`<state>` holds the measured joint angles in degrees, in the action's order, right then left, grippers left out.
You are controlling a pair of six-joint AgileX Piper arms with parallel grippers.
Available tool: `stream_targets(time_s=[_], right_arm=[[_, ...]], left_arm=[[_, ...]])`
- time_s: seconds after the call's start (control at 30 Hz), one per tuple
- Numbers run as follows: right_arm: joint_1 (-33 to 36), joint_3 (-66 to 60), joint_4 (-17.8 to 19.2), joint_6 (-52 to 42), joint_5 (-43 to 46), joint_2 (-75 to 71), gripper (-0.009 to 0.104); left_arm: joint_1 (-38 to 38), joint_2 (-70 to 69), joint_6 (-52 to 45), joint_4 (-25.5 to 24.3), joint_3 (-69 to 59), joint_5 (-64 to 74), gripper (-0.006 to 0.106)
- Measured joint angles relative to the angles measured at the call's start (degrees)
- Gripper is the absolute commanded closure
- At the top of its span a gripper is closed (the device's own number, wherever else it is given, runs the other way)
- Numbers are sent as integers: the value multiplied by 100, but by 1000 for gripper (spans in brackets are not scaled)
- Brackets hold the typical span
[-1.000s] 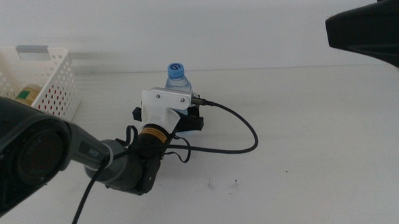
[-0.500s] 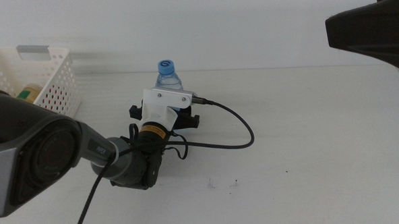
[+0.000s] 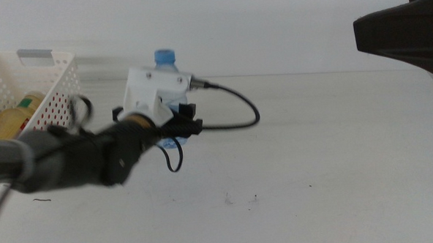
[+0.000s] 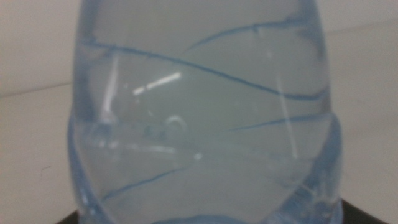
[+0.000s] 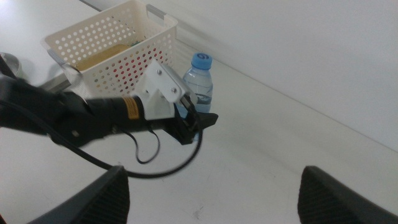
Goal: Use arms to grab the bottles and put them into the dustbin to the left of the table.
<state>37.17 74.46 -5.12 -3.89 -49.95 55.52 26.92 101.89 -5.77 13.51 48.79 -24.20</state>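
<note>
Left gripper [image 3: 174, 123] fingers pinching water bottle [image 3: 164, 62] (upright); right gripper [image 5: 214, 186] fingers spread.

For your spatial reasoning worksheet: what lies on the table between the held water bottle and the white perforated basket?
Nothing: in the right wrist view, only the left arm with its white gripper mount stretches over the white tabletop separating the clear blue-capped water bottle, gripped by the left claw, from the white perforated basket.
</note>
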Motion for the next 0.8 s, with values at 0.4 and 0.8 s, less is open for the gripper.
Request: stream_targets(time_s=[0.4,0.8], right_arm=[[0,0,0,0,0,-9,24],[0,0,0,0,0,-9,24]], left_arm=[[-1600,-914,-1064,-514,2890,5803,102],[-3625,-25,-1955,-360,5063,8694,102]])
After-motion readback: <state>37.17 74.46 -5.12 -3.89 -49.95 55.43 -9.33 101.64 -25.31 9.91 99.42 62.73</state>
